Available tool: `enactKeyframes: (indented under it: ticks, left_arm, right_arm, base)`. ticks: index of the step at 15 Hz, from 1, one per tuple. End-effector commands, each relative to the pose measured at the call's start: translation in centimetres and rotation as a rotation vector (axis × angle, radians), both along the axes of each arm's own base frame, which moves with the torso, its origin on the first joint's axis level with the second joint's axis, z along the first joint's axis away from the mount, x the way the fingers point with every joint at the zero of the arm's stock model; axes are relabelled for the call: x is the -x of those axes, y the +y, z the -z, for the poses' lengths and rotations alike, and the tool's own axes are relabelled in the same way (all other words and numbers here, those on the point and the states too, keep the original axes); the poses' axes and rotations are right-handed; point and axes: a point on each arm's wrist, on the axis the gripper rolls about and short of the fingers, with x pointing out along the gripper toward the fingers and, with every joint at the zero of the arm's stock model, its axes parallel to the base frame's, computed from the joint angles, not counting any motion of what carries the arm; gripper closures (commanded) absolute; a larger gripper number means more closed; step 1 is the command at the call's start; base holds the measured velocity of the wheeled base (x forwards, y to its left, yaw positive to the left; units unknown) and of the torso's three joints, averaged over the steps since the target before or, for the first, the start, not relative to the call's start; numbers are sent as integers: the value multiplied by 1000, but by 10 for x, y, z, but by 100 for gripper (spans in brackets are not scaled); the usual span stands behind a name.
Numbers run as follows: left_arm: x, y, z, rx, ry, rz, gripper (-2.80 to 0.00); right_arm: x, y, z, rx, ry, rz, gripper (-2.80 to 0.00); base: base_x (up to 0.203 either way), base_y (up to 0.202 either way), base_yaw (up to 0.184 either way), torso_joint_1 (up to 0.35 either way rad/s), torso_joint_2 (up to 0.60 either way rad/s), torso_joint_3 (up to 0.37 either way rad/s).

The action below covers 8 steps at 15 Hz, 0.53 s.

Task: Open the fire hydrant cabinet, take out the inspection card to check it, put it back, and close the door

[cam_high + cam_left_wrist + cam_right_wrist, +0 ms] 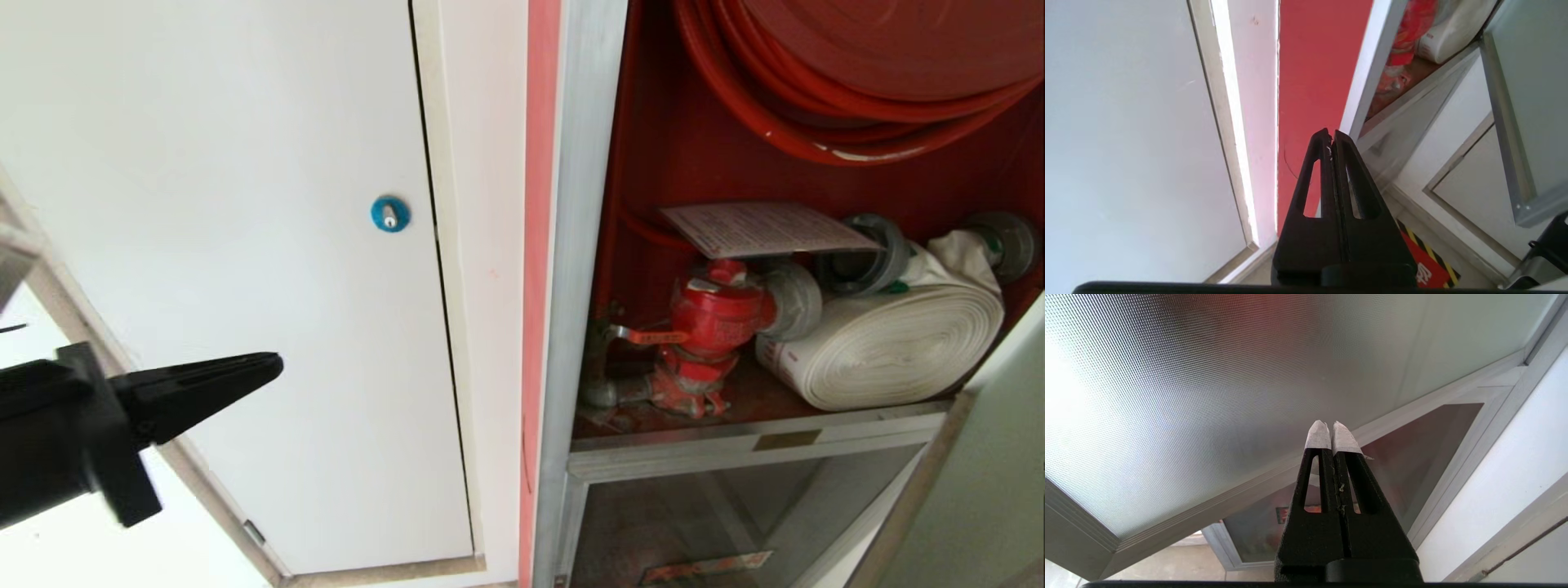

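At the lower left of the head view the left pincer (273,365) juts in, a matte black wedge tapering to a blunt tip; its two slotted fingers lie pressed together with nothing between them, as the left wrist view shows (1329,132). Behind it, filling the left half of the frame, is a smooth white panel door (204,204) with a small round blue lock (389,214) near its right edge. Right of the door's pale trim runs a flat salmon-red strip (540,245), then the brushed aluminium upright of the fire hydrant cabinet (584,245), which stands open with its dark red interior exposed. At the upper right of the frame hang the glossy coils of a red hose reel (857,82). Below them, right of centre, the inspection card (763,229), a thin pale rectangle printed with fine lines, lies flat on top of the red valve (710,327), a chunky cast body with a grey coupling. Just right of the valve lies the white hose (890,343), woven fabric wound into a tight flat spiral. On the far right edge is a pale slanted frame, probably the door (1004,392) swung out. In the right wrist view the right pincer (1331,426), its fingertips wrapped in white tape, is closed and empty before finely dotted frosted glass in an aluminium frame.
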Motion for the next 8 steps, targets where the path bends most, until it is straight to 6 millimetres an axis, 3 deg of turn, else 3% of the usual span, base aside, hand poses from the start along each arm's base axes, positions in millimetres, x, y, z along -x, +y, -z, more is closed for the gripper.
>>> enactKeyframes:
  ticks: [1,5,8]
  left_arm:
    - [47,14,-5,30,-109,-13,0]
    - [108,31,7,45,-160,-59,0]
    - [132,38,23,46,-150,-87,0]
  right_arm:
    - [0,0,1,0,3,0,0]
    - [0,0,1,0,3,0,0]
    - [0,0,1,-1,3,0,0]
  base:
    - [0,0,0,0,0,0]
    - [0,0,0,0,0,0]
    - [0,0,0,0,0,0]
